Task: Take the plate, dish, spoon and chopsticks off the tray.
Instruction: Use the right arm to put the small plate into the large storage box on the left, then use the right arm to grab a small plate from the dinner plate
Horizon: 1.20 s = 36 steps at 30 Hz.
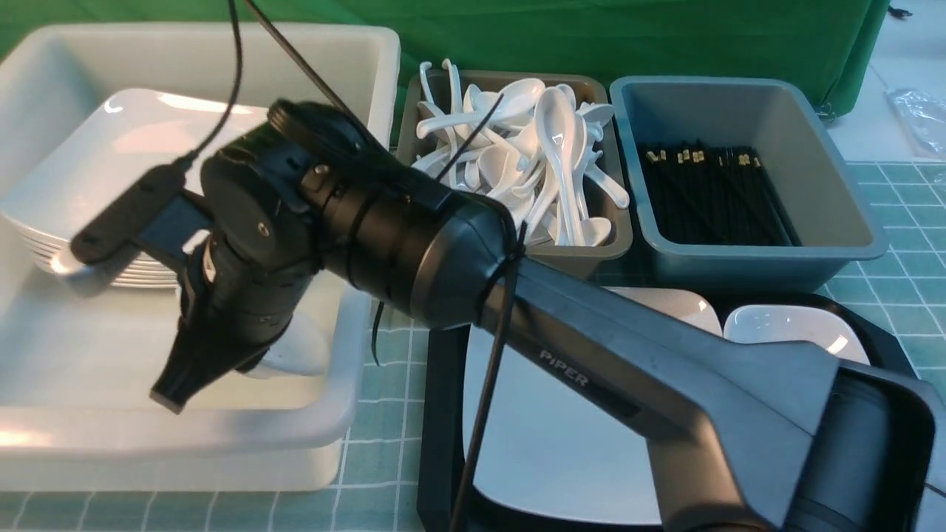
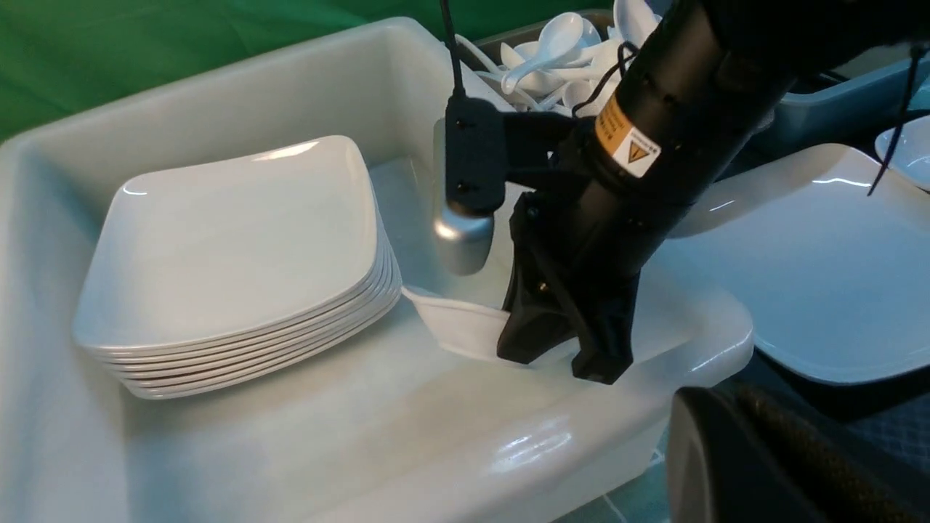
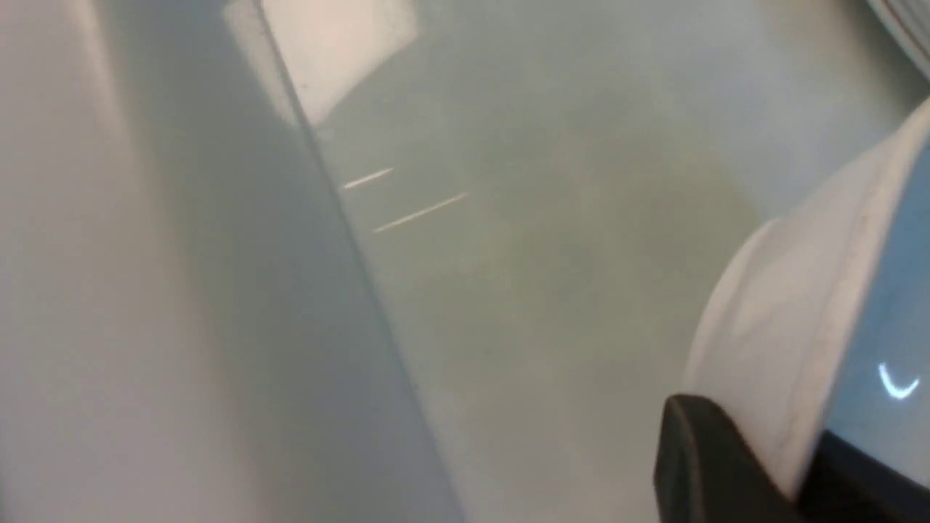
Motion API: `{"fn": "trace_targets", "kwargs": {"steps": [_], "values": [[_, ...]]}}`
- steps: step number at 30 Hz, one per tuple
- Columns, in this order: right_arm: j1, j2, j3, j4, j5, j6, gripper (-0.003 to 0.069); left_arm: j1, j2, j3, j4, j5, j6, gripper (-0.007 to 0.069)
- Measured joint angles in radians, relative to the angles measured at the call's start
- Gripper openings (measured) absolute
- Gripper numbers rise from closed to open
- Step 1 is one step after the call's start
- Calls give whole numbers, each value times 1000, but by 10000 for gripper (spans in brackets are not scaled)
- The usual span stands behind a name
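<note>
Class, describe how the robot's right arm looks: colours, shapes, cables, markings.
The right arm has a grey tapered link lettered PiPER, black rounded joints, and a black end effector with wedge-shaped fingers. Thin black cables and cable ties run along it; a yellow warning label marks the wrist.

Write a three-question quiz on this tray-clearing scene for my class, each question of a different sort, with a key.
1. True or false: the plate lies on the tray.
2. The right gripper grips: A a spoon, B a dish, C chopsticks?
3. Fill in: the dish is inside the ___ tub, beside a stack of plates.
Key: 1 true; 2 B; 3 white.
</note>
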Motion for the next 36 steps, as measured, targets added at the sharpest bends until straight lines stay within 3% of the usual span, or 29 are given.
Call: {"fn": "trace_targets", "kwargs": {"steps": [2, 3, 4, 8, 16, 20, 22, 26, 28, 30, 32, 33, 35, 36], "values": [[-7, 7, 0, -3, 0, 5, 132, 0, 0, 0, -6, 0, 3, 17], [-8, 12, 0, -5, 1, 13, 196, 0, 0, 0, -13, 0, 5, 17], [-8, 12, 0, -5, 1, 16, 204, 0, 0, 0, -13, 0, 5, 17], [-7, 12, -2, -4, 9, 25, 353, 0, 0, 0, -21, 0, 7, 17], [7, -26, -35, 12, 169, 30, 397, 0, 0, 0, -32, -4, 14, 17], [9, -98, -63, 17, 186, 53, 388, 0, 0, 0, -57, -28, 40, 17], [9, -181, -63, 16, 186, 65, 338, 0, 0, 0, -99, -61, 84, 17], [11, -369, 44, -36, 186, 75, 158, 0, 14, 0, -212, -104, 177, 17], [13, -491, 204, -142, 186, 95, 99, 0, 35, 0, -275, -110, 240, 17], [13, -594, 337, -254, 185, 134, 86, 0, 53, 6, -316, -120, 271, 17], [-6, -744, 601, -390, 183, 192, 85, 0, 79, 22, -368, -140, 315, 17], [-10, -744, 623, -399, 183, 197, 85, 0, 84, 24, -372, -143, 319, 17], [-82, -887, 915, -455, 181, 233, 100, 0, 121, 46, -425, -184, 369, 17], [-98, -896, 957, -457, 181, 235, 103, 0, 124, 49, -430, -187, 378, 17]]}}
